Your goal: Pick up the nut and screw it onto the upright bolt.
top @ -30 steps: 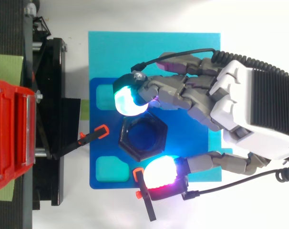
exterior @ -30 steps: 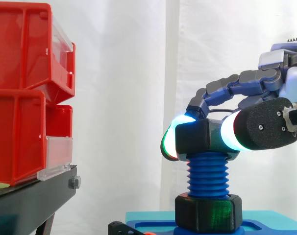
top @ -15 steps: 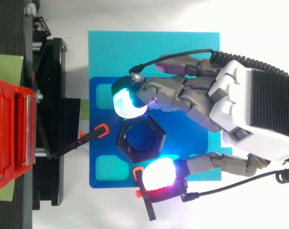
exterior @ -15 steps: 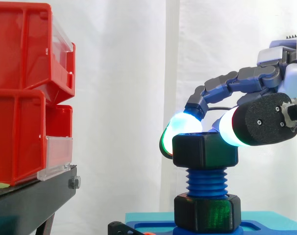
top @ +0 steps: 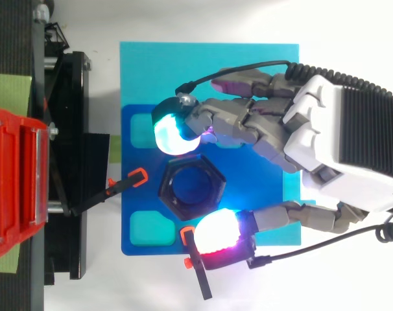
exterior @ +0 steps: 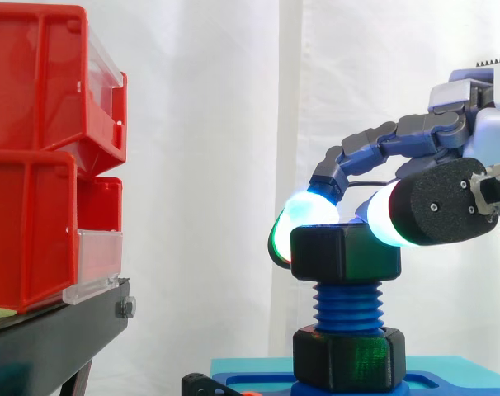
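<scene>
A black hexagonal nut point(exterior: 345, 254) point(top: 190, 188) sits level on top of the upright blue threaded bolt point(exterior: 347, 305). It rests there on its own. A second black nut point(exterior: 349, 357) sits at the bolt's foot on the blue base plate point(top: 137, 188). My hand point(top: 339, 123) reaches in from the right. Its glowing fingertips point(top: 177, 135) flank the top nut's upper rim. A cyan one stands at the far side with a thin gap to the nut. The thumb pad point(top: 217, 233) stands at the near side, by the nut's edge. The hand is open and grips nothing.
Stacked red bins point(exterior: 44, 157) stand on a black stand point(exterior: 60, 330) to the left, apart from the bolt. Two black clamps with orange tips point(top: 128, 181) hold the plate on the cyan mat point(top: 209, 65). A white curtain hangs behind.
A second ago the pads pinched the nut above the bolt's tip. The nut has since dropped down onto the thread, and the hand has barely moved.
</scene>
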`<action>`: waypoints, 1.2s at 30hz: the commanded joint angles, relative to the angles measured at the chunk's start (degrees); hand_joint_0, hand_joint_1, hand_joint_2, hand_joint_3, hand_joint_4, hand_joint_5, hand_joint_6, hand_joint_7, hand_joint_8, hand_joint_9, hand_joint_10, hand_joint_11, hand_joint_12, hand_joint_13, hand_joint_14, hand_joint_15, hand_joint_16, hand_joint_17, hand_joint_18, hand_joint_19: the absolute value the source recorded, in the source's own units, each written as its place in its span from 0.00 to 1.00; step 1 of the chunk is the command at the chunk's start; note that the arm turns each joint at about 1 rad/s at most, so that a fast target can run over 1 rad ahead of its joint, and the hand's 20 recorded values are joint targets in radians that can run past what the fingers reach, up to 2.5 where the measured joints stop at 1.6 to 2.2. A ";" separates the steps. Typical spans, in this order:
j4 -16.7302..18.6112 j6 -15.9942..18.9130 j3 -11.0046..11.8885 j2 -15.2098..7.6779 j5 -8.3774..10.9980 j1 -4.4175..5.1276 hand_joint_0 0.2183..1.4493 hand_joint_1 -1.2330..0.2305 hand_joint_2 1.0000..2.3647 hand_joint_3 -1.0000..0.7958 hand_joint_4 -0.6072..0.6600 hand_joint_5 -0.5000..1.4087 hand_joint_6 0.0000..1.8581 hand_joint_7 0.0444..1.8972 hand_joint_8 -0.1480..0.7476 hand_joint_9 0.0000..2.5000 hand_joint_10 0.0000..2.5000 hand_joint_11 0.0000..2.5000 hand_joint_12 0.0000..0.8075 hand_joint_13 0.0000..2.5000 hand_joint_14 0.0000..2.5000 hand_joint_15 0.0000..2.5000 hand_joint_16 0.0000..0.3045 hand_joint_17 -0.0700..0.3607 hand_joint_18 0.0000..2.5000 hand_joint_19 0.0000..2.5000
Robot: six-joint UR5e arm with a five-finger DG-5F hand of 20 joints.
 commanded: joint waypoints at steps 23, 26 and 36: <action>-0.44 0.04 -0.01 -0.09 -0.62 -1.16 0.28 0.37 0.00 0.28 0.78 0.20 0.27 0.52 0.58 0.37 0.00 0.02 0.46 0.34 0.00 0.01 0.12 0.36 0.22 0.02; -0.44 0.12 -0.01 -0.09 -0.62 -1.33 0.28 0.38 0.00 0.28 0.78 0.21 0.27 0.52 0.57 0.37 0.00 0.02 0.46 0.34 0.00 0.01 0.12 0.35 0.22 0.02; -1.67 0.12 -0.01 0.00 -0.62 -1.68 0.28 0.38 0.00 0.28 0.78 0.21 0.27 0.52 0.57 0.38 0.00 0.02 0.45 0.34 0.00 0.01 0.12 0.35 0.22 0.01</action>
